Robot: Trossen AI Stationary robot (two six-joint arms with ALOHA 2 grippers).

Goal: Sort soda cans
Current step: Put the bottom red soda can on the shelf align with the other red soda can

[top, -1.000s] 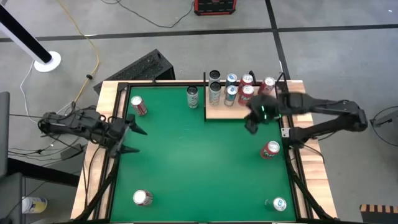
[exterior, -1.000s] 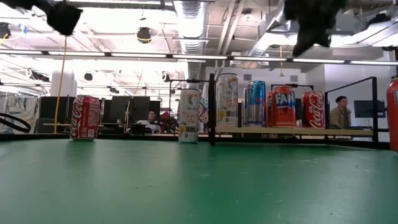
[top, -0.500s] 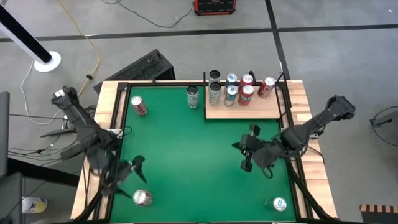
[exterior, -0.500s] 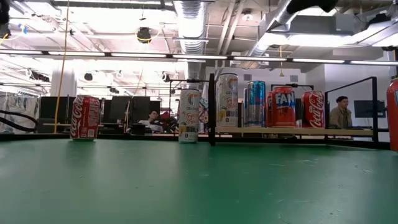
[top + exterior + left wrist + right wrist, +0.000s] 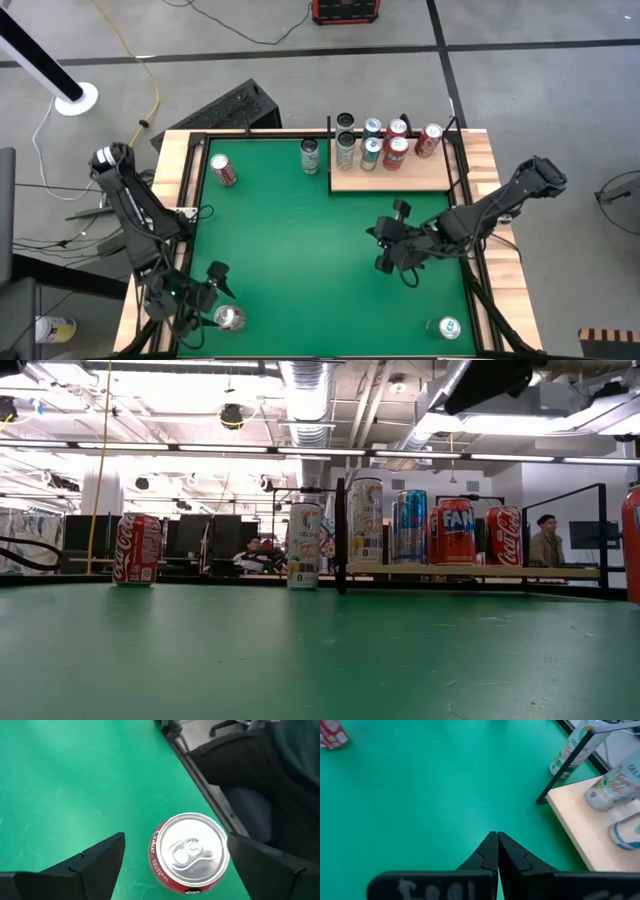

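Observation:
A red soda can (image 5: 229,318) stands upright near the table's near left corner; the left wrist view shows its silver top (image 5: 189,851). My left gripper (image 5: 210,292) (image 5: 176,839) is open over this can, one finger on each side, with gaps showing. My right gripper (image 5: 380,240) (image 5: 496,845) is shut and empty over the bare green mat, right of the middle. Several cans (image 5: 385,145) stand on a wooden tray (image 5: 400,178) at the far right. A red can (image 5: 222,170) and a pale can (image 5: 310,155) stand at the far edge, and a blue-topped can (image 5: 447,327) stands near right.
A black frame (image 5: 330,160) stands on the tray's left side. In the low view a red can (image 5: 633,545) shows at the picture's right edge; my right arm (image 5: 490,210) hides it from above. The middle of the green mat (image 5: 300,240) is bare.
My left gripper has gone from the table's left edge toward the near edge, and now stands over the near left red can. My right gripper has gone from beside the tray toward the near edge and a little left, out over the mat. No can has moved.

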